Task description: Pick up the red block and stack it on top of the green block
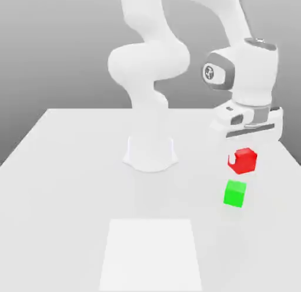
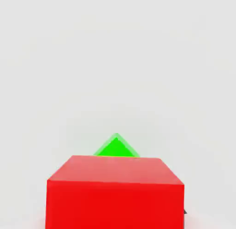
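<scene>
My gripper (image 1: 241, 161) hangs at the exterior view's right, shut on the red block (image 1: 246, 159), which is lifted off the table. A white fingertip covers part of the block's side. The green block (image 1: 235, 193) rests on the white table just below the red block and slightly to the exterior view's left of it, with a small gap between them. In the hand view the red block (image 2: 115, 191) sits close and large, and one corner of the green block (image 2: 116, 147) peeks out beyond its top edge.
The arm's white base (image 1: 150, 152) stands mid-table, to the exterior view's left of the blocks. A paler rectangular patch (image 1: 151, 252) lies on the table (image 1: 64, 185) near its front edge.
</scene>
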Controlling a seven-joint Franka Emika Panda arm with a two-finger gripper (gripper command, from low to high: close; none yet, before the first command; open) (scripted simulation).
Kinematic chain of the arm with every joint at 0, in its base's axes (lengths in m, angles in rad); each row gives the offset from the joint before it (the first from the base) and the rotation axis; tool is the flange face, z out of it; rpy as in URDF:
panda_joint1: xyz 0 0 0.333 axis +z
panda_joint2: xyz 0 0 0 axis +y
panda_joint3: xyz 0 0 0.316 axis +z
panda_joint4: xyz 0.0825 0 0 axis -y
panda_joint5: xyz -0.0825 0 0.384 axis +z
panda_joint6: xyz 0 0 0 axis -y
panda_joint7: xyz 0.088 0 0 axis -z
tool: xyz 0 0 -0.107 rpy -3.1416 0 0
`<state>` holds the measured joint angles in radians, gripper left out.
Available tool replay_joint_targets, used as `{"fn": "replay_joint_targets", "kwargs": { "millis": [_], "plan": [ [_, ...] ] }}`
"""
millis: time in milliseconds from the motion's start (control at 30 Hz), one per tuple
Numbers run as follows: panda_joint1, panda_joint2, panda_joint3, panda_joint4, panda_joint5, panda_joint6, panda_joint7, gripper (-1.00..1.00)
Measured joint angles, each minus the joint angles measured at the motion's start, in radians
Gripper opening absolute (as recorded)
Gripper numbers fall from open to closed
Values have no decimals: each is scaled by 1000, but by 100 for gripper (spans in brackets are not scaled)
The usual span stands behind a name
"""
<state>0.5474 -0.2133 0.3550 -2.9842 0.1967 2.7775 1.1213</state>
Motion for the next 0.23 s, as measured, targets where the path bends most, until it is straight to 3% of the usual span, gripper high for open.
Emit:
{"fn": "replay_joint_targets", "kwargs": {
  "millis": [133,167,233],
  "plan": [
    [-44,145,16,2,-106,141,74,-100],
    [-48,177,2,2,-145,170,100,100],
    [-48,177,2,2,-145,170,100,100]
  ]
}}
